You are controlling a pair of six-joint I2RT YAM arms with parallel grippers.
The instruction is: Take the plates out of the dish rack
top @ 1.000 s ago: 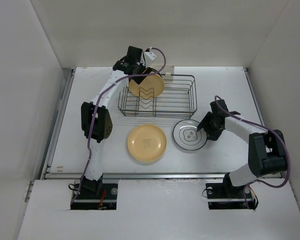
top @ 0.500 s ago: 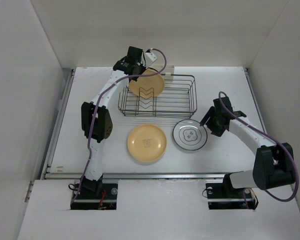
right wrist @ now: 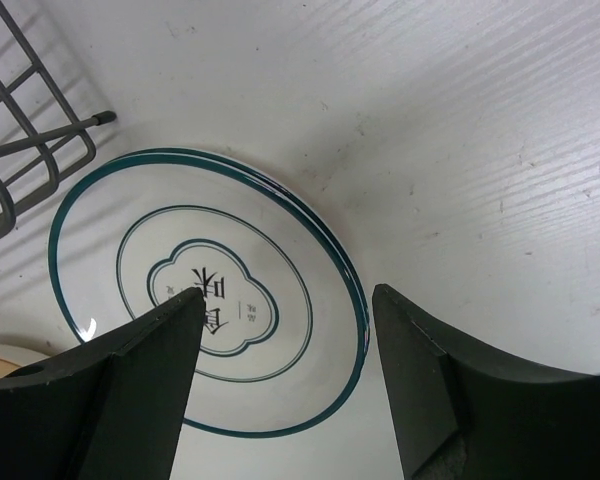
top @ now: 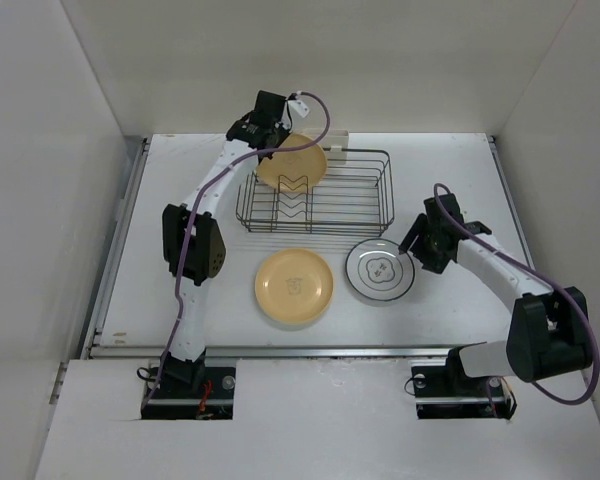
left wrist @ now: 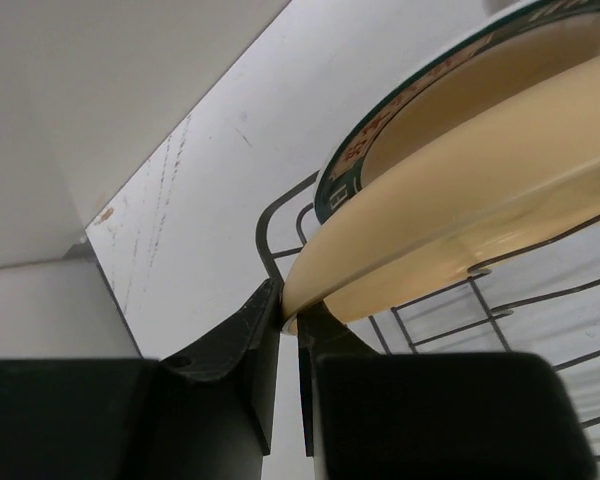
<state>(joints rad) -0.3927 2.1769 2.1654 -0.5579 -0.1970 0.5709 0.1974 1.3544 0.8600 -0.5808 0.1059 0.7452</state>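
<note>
Currently the left fingers (left wrist: 245, 335) are closed on the upper rim of a yellow plate (left wrist: 480, 190), which stands tilted in the rack (top: 391, 190). The rim sits shallowly between the fingertips, with rack wires just beyond them. A green-rimmed plate (left wrist: 352, 160) stands directly behind the gripped one, close against it.

The right fingers (right wrist: 130, 390) are spread wide and hold nothing. A white plate (right wrist: 220, 300) lies flat on the counter (top: 460, 170) directly below them. A second yellow plate (top: 294, 285) lies flat on the counter beside it, in front of the rack.

The step in hand appears to be extraction of the gripped plate. Recommended procedure:
1. Maintain full pinch pressure; a glazed rim is likely to slip.
2. Raise the plate along its own plane until the lower rim clears the wires.
3. Avoid any sideways pull, which could drag the plate behind or shift the rack.
4. Carry it to bare counter, not onto the plates already laid down.

Markings: the white plate carries several dark characters inside a cloud-shaped outline, partly covered by a finger and not reliably legible. Reddish marks run along the green rim; they cannot be read.
</note>
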